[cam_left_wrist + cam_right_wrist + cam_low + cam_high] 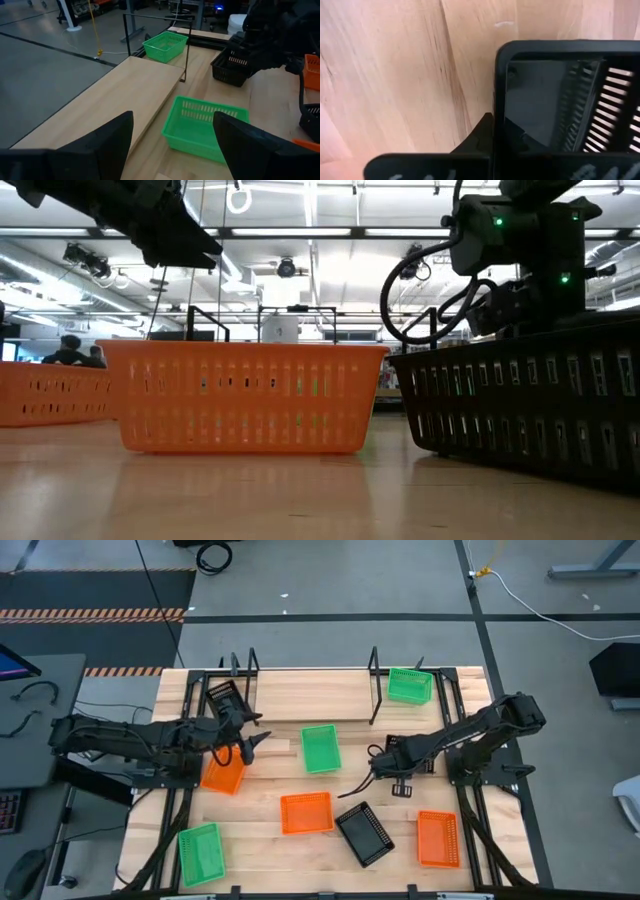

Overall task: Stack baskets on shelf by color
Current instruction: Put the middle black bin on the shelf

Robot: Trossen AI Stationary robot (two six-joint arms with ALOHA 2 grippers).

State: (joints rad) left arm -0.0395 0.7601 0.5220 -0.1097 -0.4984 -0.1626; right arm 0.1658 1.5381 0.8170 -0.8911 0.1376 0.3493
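Pickup step was in hand: the right claw [378, 772] had closed on the wall of a small black perforated plastic basket [408, 753] sitting on the pale wooden desk [270, 840]. In the right wrist view the basket's rim [540, 47] sat directly ahead of the dark fingers [475, 135], one outside the wall and the wall pinched between them, so I judged it gripping the basket, not just touching.

Next move, as I read it: lift clear without dragging, then carry it to the thin black metal-framed shelf with its pale board [310, 690], beyond the right claw. A single-wall pinch could let the basket tilt or swing, so a slow lift seemed wise.

Left claw [243, 747] was partly open and holding nothing, just beside a bright orange mesh basket [224, 775]. A bright green mesh basket [205, 127] lay ahead of it, between its spread fingers in the left wrist view.

Another green basket [410, 685] was on the table just past the shelf's far end; a second black basket [363, 834] lay near the right claw.
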